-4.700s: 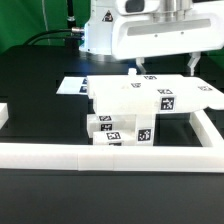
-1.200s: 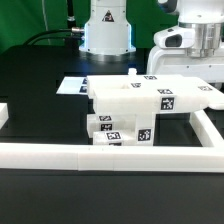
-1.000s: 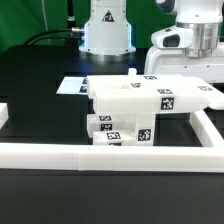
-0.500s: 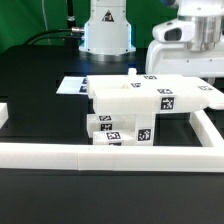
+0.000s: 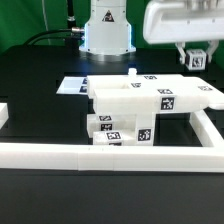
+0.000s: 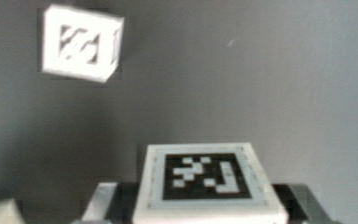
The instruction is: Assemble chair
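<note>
one gripper point(image 5: 196, 58) clenched on one small tagged block point(image 6: 201, 176); one part-built chair point(image 5: 140, 108) apart

You have a black table point(image 5: 40, 100) under everything, matte and dark right to its edges. A white rail point(image 5: 110, 155) runs along the near side, across the whole exterior view. It turns back at the exterior view's right, and a short stub shows at the left edge. The marker board point(image 5: 68, 87) lies flat on the table further back, partly hidden. Behind it hangs a green backdrop point(image 5: 28, 18), with a black cable point(image 5: 45, 38) curving in front.
</note>
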